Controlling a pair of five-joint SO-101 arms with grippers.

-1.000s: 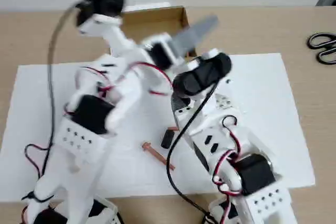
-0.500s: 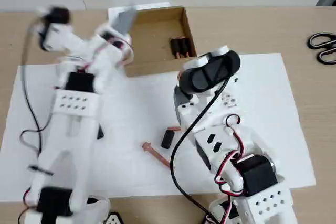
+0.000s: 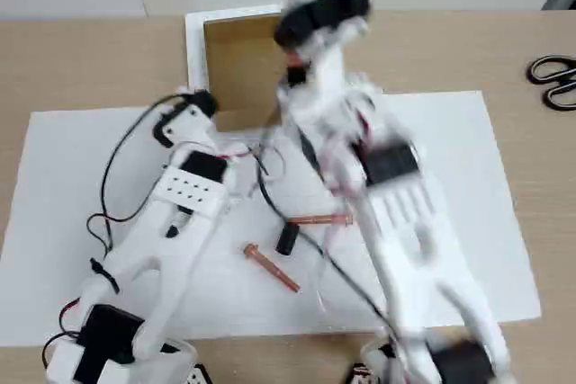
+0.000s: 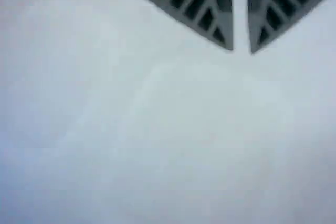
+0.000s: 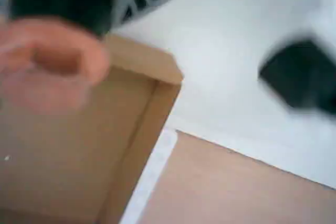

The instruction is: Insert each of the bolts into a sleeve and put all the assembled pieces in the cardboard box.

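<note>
The cardboard box (image 3: 236, 69) stands at the back of the white paper sheet (image 3: 81, 186). My right arm (image 3: 319, 20) stretches over the box. In the right wrist view its gripper (image 5: 105, 9) is close above the box wall (image 5: 142, 129), shut on a blurred black sleeve with a copper bolt (image 5: 52, 61). On the paper lie a loose black sleeve (image 3: 286, 238), one bolt (image 3: 270, 268) in front of it and another bolt (image 3: 319, 219) behind it. My left arm (image 3: 184, 186) is low over the paper left of these parts. Its gripper (image 4: 241, 48) is shut with nothing in it, just above bare paper.
Scissors (image 3: 553, 78) lie on the wooden table at the far right. Red and black cables (image 3: 270, 168) hang between the two arms over the middle of the sheet. The black blob (image 5: 299, 77) in the right wrist view is part of the other arm.
My left arm swung away from the box and came down onto the paper at the left. My right arm lifted off the paper and stretched out over the box.
</note>
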